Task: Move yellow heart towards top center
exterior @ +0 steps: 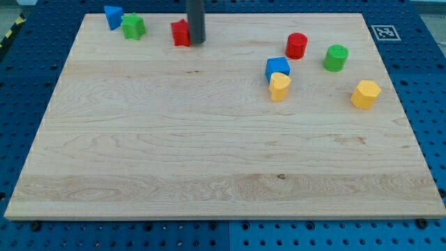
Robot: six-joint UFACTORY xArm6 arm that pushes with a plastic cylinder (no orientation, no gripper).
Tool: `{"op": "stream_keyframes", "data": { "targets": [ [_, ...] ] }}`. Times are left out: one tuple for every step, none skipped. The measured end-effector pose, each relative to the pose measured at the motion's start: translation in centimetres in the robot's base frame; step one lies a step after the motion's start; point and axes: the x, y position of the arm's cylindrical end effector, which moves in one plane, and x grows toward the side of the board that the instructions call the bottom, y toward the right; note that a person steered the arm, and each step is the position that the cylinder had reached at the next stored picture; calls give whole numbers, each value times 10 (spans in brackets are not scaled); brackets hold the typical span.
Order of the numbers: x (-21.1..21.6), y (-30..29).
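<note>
The yellow heart lies on the wooden board right of centre, touching the lower edge of a blue cube. My tip is near the view's top, left of centre, right beside the red star-like block, which touches it on its left. The tip is far to the upper left of the yellow heart.
A blue block and a green star block sit at the top left. A red cylinder and a green cylinder stand upper right. A yellow hexagon block is at the right. The board edge runs along the bottom.
</note>
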Motion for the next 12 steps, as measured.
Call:
{"op": "stream_keyframes", "data": {
  "targets": [
    [-10, -34],
    [-18, -59],
    [-19, -74],
    [-11, -51],
    [33, -20],
    [100, -13],
    [183, 40],
    [218, 150],
    [197, 222],
    [183, 205],
    [163, 182],
    [139, 162]
  ]
}}
